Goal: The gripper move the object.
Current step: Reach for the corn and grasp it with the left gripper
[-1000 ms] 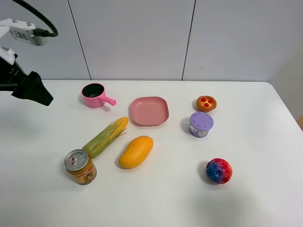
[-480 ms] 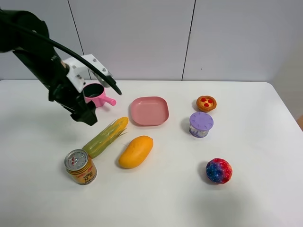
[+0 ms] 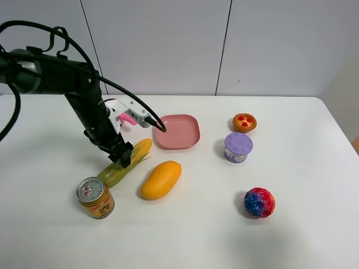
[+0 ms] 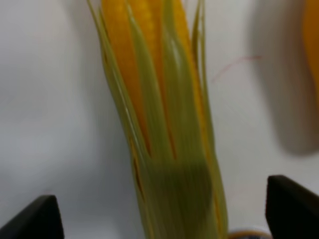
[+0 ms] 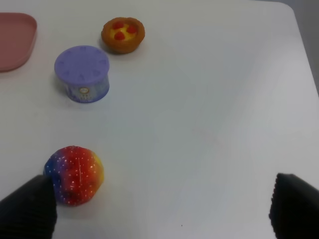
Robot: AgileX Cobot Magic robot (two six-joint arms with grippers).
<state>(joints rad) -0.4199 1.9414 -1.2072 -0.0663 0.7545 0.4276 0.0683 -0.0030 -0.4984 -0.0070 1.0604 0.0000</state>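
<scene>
The corn (image 3: 115, 170) lies flat on the table (image 3: 297, 162), slanted in the high view, with its green husk end close to the can (image 3: 95, 197) and its yellow tip aimed toward the plate (image 3: 177, 131). The mango (image 3: 161, 179) sits just beside it. The left gripper (image 3: 124, 154) hangs over the cob's middle, jaws spread. The left wrist view shows a finger (image 4: 35, 219) on each side, the cob running lengthwise between them, so closing would squeeze across the long axis. No contact shows yet. The right gripper (image 5: 162, 209), also spread and empty, sits well apart, high above the table, so the left arm is plainly the nearer
</scene>
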